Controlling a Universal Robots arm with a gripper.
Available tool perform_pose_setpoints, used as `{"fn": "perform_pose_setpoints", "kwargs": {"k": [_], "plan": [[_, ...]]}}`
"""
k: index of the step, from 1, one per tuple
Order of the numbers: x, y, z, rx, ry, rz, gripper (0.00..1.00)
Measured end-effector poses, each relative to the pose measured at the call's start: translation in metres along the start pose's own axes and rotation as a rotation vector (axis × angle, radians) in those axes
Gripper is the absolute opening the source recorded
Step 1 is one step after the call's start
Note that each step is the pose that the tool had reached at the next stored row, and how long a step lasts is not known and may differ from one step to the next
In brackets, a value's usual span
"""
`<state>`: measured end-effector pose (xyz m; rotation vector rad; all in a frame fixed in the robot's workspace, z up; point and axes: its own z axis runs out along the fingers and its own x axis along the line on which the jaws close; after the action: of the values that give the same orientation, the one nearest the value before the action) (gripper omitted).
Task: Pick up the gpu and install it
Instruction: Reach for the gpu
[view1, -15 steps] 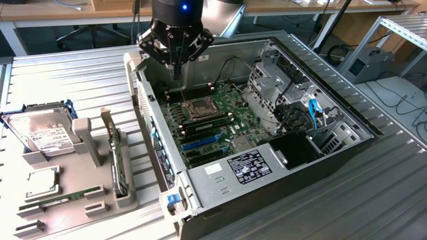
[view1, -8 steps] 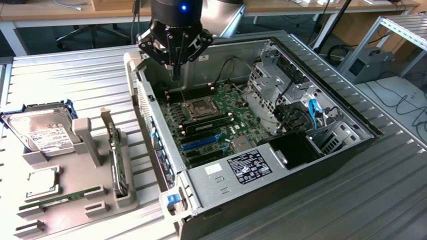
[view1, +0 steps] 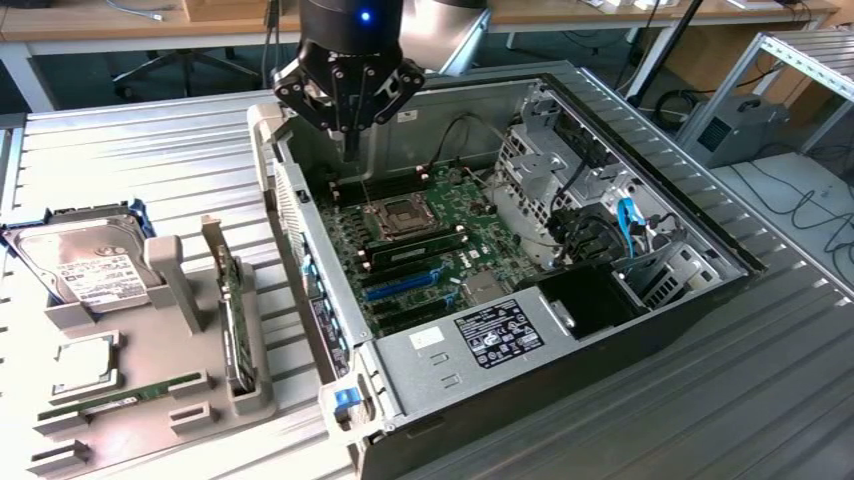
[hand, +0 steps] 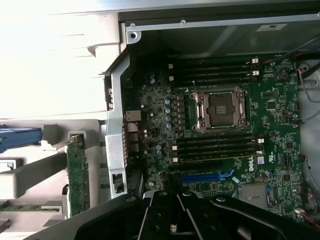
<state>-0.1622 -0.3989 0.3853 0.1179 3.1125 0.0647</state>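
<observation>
Green gpu (view1: 236, 320) stands on edge in the grey holder (view1: 171, 275), well apart from the gripper (view1: 350, 148), whose jaws look pinched together, empty; likely light, stiff, fragile, best gripped by its upper edge

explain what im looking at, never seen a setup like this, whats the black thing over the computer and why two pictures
The black thing is a robot arm's gripper, the part that grabs things. It hangs over an opened computer case lying on a metal table. One picture comes from a camera off to the side; the other from a camera on the arm's wrist, looking at the motherboard. At the exterior view's left, a grey holder keeps parts: a hard drive, a memory stick and the gpu, a green card standing on edge. The gpu sits in the holder, not in the gripper.
</observation>
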Motion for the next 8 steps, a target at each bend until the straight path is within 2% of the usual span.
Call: {"fn": "perform_pose_setpoints", "kwargs": {"k": [8], "plan": [[0.0022,-0.0002,0.0005,0.0000,0.0000,0.000,0.11]]}}
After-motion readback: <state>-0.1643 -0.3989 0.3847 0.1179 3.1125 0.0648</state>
